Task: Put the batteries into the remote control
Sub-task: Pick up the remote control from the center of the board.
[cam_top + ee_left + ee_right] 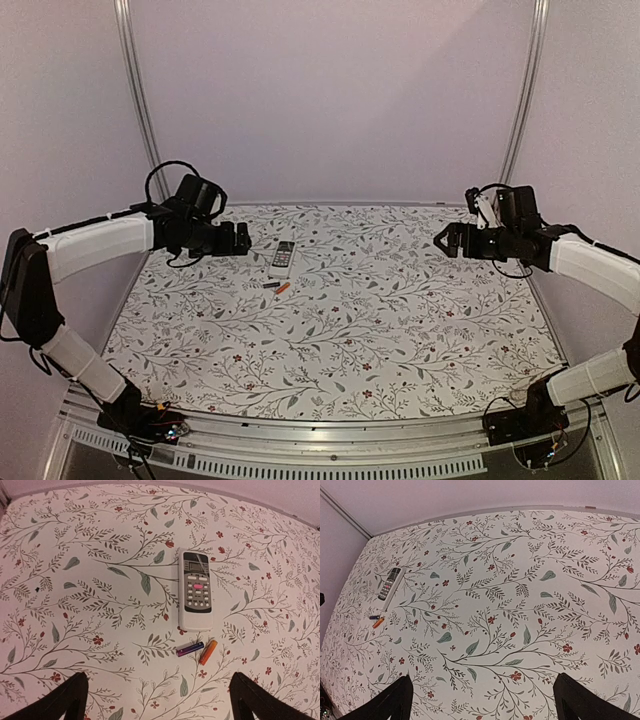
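one remote (196,591), one orange battery (208,652), one dark battery (190,649) (both at the remote's 6 o'clock end). left gripper (243,240), right gripper (440,240): two, both spread wide, empty.

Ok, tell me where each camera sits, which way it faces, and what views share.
Top external: above, behind the bases, facing down at the table; shows left arm, right arm, left gripper and right gripper open.
Left wrist: on left arm, looking down at the remote control and batteries; left fingers at bottom.
Right wrist: on right arm, looking across the table; right fingers at bottom.
Shared: all show remote control, batteries.
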You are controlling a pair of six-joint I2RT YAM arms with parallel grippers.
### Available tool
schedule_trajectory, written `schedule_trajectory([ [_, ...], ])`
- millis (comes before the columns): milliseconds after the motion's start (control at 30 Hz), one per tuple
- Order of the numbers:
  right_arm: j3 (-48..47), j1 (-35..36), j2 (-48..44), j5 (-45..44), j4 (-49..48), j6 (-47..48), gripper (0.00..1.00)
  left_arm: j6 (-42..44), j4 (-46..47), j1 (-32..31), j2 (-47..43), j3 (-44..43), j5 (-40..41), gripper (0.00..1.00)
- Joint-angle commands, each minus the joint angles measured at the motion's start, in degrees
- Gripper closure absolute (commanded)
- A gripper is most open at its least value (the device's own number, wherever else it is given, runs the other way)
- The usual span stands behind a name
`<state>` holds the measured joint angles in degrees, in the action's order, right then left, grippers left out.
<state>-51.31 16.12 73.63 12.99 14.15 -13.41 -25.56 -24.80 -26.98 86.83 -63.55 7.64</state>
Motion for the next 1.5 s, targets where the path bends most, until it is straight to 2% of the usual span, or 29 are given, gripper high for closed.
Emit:
schedule_trajectory([
  [0,0.57,0.47,-0.9,0.35,0.29,1.85,0.01,1.69,-1.12,-1.23,0.67,-2.58,2.63,0.0],
  [133,0.28,0.51,-2.91,-2.0,-0.32,3.08,0.01,3.14,-2.01,-1.94,1.72,-4.86,4.14,0.0],
  [267,1.3,0.51,-6.1,-8.6,-3.32,2.25,0.01,4.55,-4.82,-3.36,5.55,-9.26,7.23,0.0],
  [433,-0.64,0.5,-4.71,-15.02,-2.52,-0.15,0.01,4.78,-6.22,-4.57,11.48,-14.55,6.93,0.0],
  [800,-0.55,0.4,-3.95,-8.64,-0.53,1.92,0.01,5.62,-10.42,-7.42,29.16,-29.45,7.21,0.0],
  [967,-0.11,0.4,-4.92,-8.79,-0.56,2.15,0.01,4.74,-11.37,-8.34,35.6,-33.9,5.6,0.06],
  [1267,0.57,0.39,-5.26,-6.97,-0.67,2.12,0.01,2.87,-13.0,-8.37,42.72,-38.1,9.18,0.14],
  [1467,1.4,0.4,-4.77,-7.28,-1.24,1.81,0.01,2.57,-12.6,-8.26,46.12,-39.63,8.1,0.19],
])
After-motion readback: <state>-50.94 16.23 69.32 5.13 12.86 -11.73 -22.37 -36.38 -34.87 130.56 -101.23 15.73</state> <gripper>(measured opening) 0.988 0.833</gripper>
